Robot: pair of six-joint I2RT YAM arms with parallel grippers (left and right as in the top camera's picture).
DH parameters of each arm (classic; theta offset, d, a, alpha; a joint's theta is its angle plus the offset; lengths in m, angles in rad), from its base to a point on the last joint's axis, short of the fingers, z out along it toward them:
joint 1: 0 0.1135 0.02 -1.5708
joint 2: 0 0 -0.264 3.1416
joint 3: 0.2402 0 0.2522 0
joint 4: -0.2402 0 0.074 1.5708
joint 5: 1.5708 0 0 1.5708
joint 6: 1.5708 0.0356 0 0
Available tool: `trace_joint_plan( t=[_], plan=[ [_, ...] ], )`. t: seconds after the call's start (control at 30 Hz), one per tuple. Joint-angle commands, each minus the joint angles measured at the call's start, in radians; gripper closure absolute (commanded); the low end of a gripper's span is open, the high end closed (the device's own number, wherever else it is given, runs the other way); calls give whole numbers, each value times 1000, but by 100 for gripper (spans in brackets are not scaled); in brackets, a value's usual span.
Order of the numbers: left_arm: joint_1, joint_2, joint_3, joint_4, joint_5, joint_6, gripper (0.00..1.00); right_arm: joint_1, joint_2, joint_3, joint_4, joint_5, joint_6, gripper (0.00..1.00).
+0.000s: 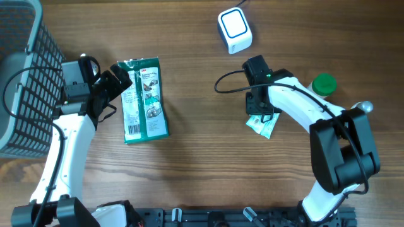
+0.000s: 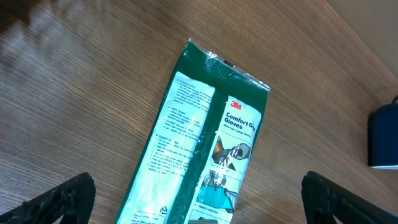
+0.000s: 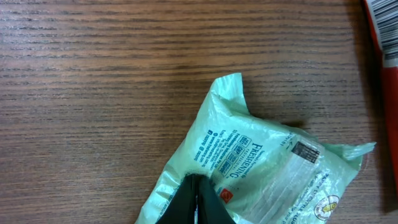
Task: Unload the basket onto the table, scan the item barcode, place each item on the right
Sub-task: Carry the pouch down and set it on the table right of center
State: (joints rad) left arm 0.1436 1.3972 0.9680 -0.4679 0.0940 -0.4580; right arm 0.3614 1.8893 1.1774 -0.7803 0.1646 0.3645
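My right fingers [image 3: 208, 208] are shut on top of the sachet [image 3: 261, 162], its length running away rightward, barcode [image 3: 305, 151] facing up. My left fingers [image 2: 62, 199] are hanging wide open over the gloves packet [image 2: 205, 143].

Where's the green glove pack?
Overhead view: green glove pack lies flat left of centre, by the open left gripper, right of the wire basket.
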Motion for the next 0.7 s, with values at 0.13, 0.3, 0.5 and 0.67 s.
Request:
trace_joint_plan(
  t=[0.13, 0.3, 0.5, 0.67],
  plan=[
    [5, 8, -1, 3, -10, 5, 0, -24, 33, -52, 10, -370, -16, 96],
    [5, 8, -1, 3, -10, 5, 0, -24, 31, -50, 12, -415, 29, 96],
    [5, 8, -1, 3, -10, 5, 0, -24, -32, -10, -24, -436, 31, 96],
    [5, 8, -1, 2, -10, 5, 0, -24, -115, -6, -5, -474, 34, 96]
  ],
)
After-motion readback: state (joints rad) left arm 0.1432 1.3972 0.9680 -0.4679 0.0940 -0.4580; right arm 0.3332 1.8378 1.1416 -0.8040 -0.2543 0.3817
